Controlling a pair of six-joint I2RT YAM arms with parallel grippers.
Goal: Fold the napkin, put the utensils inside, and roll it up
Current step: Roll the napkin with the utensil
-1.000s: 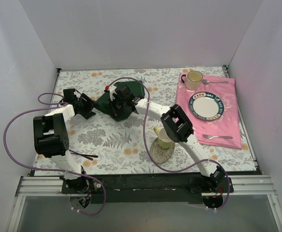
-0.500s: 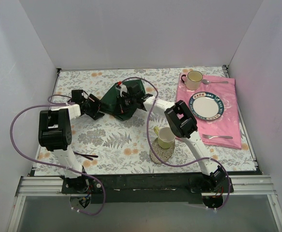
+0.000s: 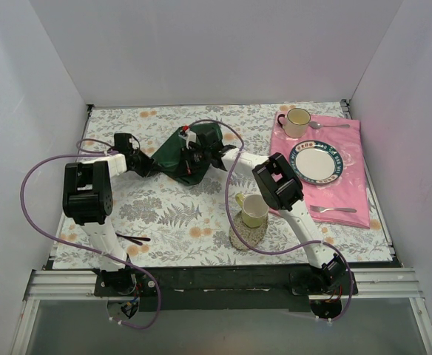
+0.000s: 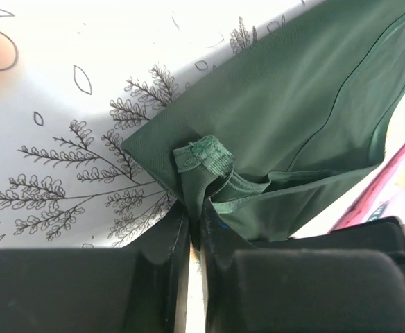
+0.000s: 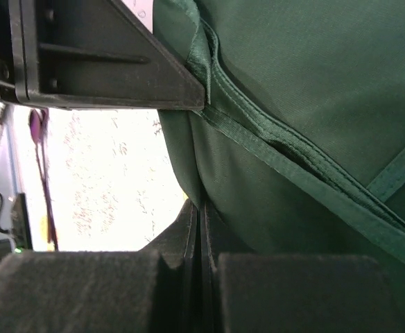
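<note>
- Presently the left fingers (image 4: 194, 236) are pressed almost together, pinching a bunched, hemmed corner of the napkin (image 4: 293, 111).
- Likewise the right fingers (image 5: 201, 229) are narrow, clamped on the napkin's hemmed edge.
- Crumpled, the napkin sits on the floral desk (image 3: 171, 214), far centre-left, spanning between both arms.

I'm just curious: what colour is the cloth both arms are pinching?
Plain dark green; the napkin shows best in the left wrist view.
</note>
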